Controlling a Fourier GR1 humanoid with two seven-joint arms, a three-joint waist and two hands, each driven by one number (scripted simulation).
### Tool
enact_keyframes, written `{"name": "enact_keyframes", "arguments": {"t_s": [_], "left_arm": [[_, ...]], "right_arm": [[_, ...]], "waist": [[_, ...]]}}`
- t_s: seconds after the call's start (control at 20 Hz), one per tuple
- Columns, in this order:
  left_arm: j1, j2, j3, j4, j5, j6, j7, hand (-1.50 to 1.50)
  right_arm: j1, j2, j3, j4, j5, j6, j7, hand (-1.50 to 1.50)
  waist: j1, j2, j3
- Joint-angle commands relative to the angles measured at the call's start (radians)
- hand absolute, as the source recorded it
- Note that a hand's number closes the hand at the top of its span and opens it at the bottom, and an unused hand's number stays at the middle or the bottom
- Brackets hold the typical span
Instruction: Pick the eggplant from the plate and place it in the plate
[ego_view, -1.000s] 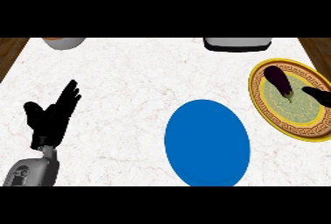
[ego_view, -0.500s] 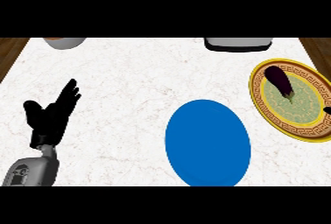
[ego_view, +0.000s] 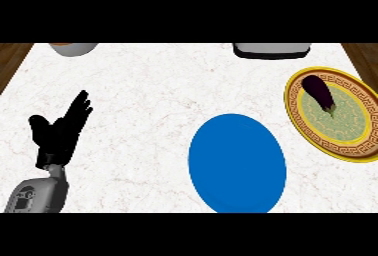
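A dark purple eggplant lies in the upper left part of a yellow plate with a patterned gold rim at the counter's right edge. A plain blue plate with nothing on it sits at centre, slightly toward the front. My left hand rests open at the left with its fingers pointing up, far from both plates. My right hand does not show in the head view.
At the back left edge, part of a grey bowl shows. A dark and grey container stands at the back right. The white marble counter ends in wood at both back corners.
The right hand, whose fingers showed over the yellow plate's right side, has drawn back out of view past the right edge. The eggplant, both plates and the left hand have not moved.
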Motion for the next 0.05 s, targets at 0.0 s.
{"name": "enact_keyframes", "arguments": {"t_s": [0.0], "left_arm": [[0.028, -0.014, -0.01, -0.056, -0.007, 0.004, 0.03, 0.0]], "right_arm": [[-0.007, -0.016, 0.007, 0.096, 0.003, 0.006, -0.052, -1.5]], "waist": [[0.004, 0.0, 0.0]]}}
